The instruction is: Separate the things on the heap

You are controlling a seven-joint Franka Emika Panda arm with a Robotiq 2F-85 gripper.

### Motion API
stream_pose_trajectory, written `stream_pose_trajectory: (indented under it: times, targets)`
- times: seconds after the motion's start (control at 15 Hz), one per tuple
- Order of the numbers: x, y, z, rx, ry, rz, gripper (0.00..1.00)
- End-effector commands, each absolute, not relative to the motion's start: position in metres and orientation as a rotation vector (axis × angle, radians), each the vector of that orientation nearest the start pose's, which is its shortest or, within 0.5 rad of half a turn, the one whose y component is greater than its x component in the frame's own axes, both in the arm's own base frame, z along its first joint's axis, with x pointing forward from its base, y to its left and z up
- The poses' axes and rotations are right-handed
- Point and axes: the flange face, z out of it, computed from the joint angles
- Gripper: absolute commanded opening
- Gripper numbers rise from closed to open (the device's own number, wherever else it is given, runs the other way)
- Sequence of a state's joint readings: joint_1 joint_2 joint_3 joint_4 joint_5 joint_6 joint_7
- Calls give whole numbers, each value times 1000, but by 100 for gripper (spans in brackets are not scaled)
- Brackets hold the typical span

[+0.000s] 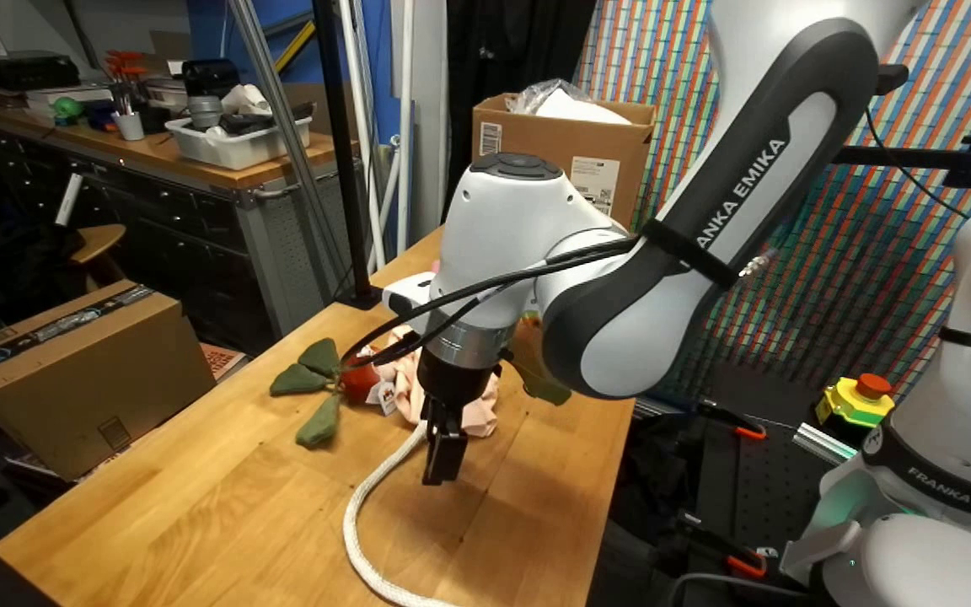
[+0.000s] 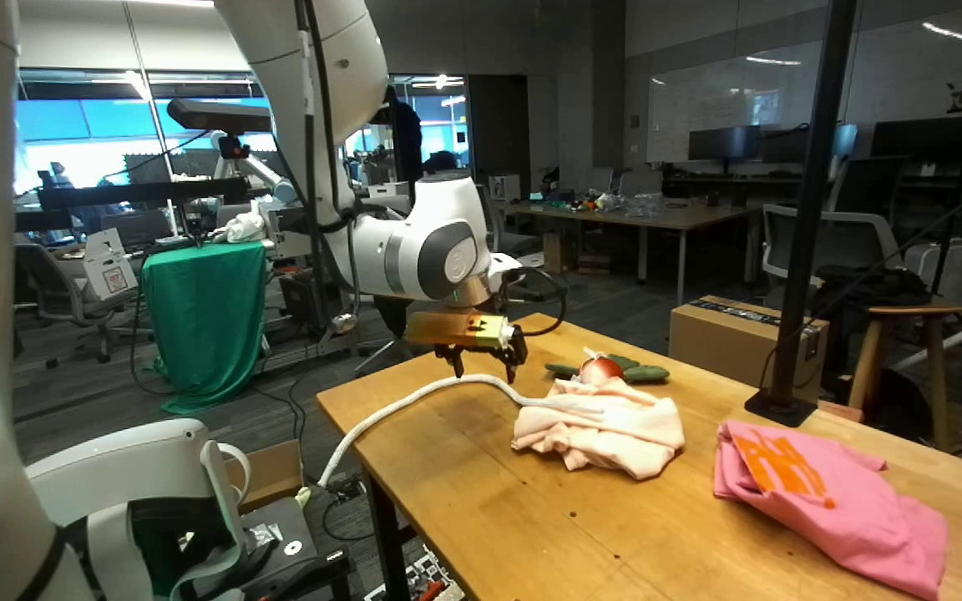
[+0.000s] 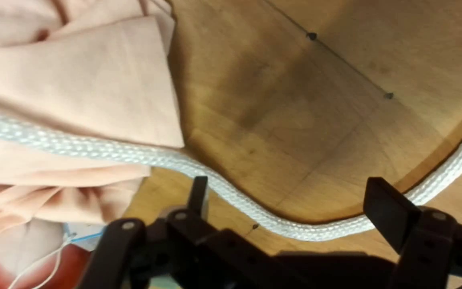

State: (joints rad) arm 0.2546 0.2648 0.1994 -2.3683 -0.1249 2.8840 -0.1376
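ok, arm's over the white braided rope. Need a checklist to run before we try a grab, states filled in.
1. Black two-finger gripper open, nothing held: ok.
2. White braided rope crossing the gap between the fingers: ok in the wrist view.
3. Fingertips low enough to close on the rope: not ok; they are still well above it.
4. Rope off the crumpled peach cloth: not ok; part of it lies over the cloth.
5. Rope wholly on the wooden table: not ok; one stretch hangs past the edge in an exterior view.
6. Pink fabric with orange print apart from the peach cloth: ok.
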Motion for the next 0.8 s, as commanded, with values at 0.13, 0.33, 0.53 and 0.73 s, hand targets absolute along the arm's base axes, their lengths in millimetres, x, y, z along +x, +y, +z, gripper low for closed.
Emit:
stream_pose_trajectory:
  times: [0.13, 0.33, 0.53, 0.73]
  targets:
    - [483, 220, 261, -3087, -1223, -429, 100]
    - [486, 210, 256, -3136, -1373, -416, 100]
    - [487, 205, 253, -3129, -1550, -444, 100]
    - [488, 202, 252, -3097, -1710, -480, 100]
